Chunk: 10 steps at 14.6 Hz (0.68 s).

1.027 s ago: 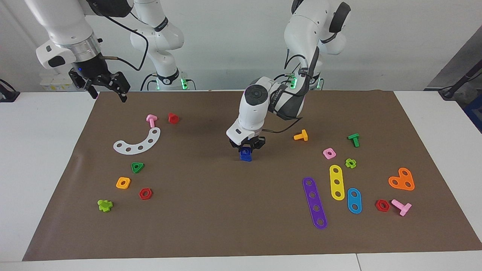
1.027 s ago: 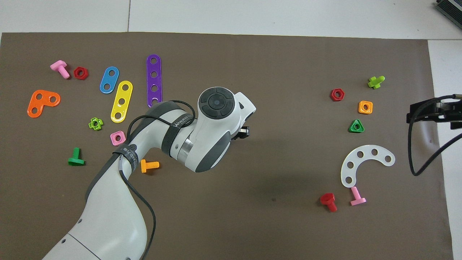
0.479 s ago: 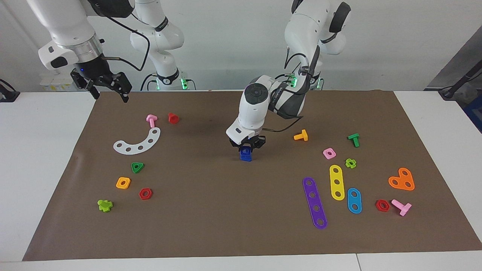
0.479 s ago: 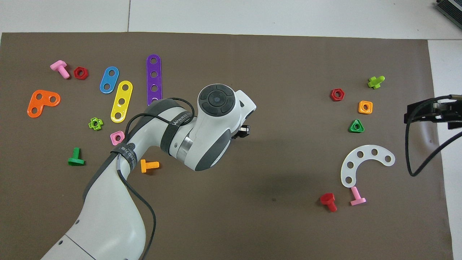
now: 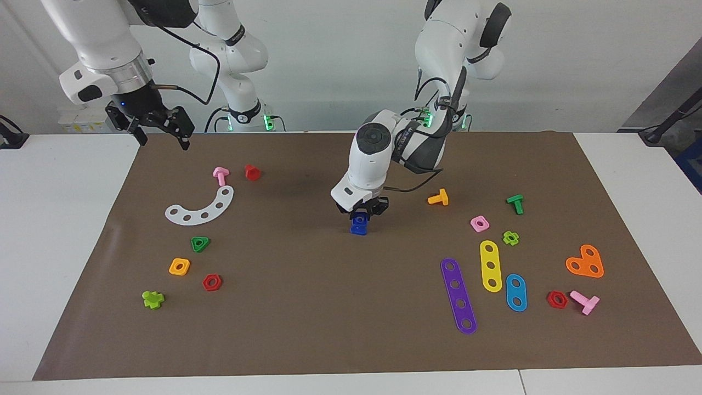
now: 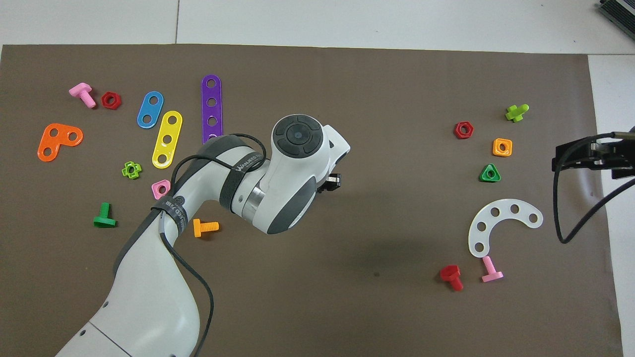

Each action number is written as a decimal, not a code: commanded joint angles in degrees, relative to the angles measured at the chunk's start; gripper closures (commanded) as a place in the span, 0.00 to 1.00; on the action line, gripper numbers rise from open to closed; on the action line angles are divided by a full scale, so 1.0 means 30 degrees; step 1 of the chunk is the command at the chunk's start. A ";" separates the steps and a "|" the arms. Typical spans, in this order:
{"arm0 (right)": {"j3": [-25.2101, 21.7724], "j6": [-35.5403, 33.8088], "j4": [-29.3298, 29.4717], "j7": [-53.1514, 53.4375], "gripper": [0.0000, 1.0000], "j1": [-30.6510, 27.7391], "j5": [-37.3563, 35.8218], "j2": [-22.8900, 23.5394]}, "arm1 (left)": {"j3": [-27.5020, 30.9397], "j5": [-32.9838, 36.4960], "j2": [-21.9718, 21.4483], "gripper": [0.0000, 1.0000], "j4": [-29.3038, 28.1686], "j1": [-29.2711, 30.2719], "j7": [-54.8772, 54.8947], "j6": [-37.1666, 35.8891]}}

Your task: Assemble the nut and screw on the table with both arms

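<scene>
From across I see my left gripper [image 5: 360, 215] pinching what looks like the nut [image 5: 359, 224]; overhead my arm hides both; right gripper [image 5: 159, 131] spread wide, waiting

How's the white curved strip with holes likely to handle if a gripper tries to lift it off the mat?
The white curved strip lies flat on the mat and looks thin, so jaws probably can't get under an edge easily. It likely slides rather than rolls if pushed. Plastic-looking with five holes, so probably light; gripped at one end it may flex a little.
</scene>
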 commanded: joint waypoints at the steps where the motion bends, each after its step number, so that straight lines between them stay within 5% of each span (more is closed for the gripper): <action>1: -0.0186 -0.0226 -0.0303 -0.0635 0.00 0.0083 0.0190 -0.0330 | 0.0260 -0.0098 -0.0221 0.73 -0.0441 -0.0344 -0.0166 -0.0020; 10: -0.0216 -0.0226 -0.0332 -0.0606 0.00 0.0054 0.0220 -0.0330 | 0.0261 -0.0098 -0.0397 0.73 -0.1671 -0.0432 -0.0400 0.1707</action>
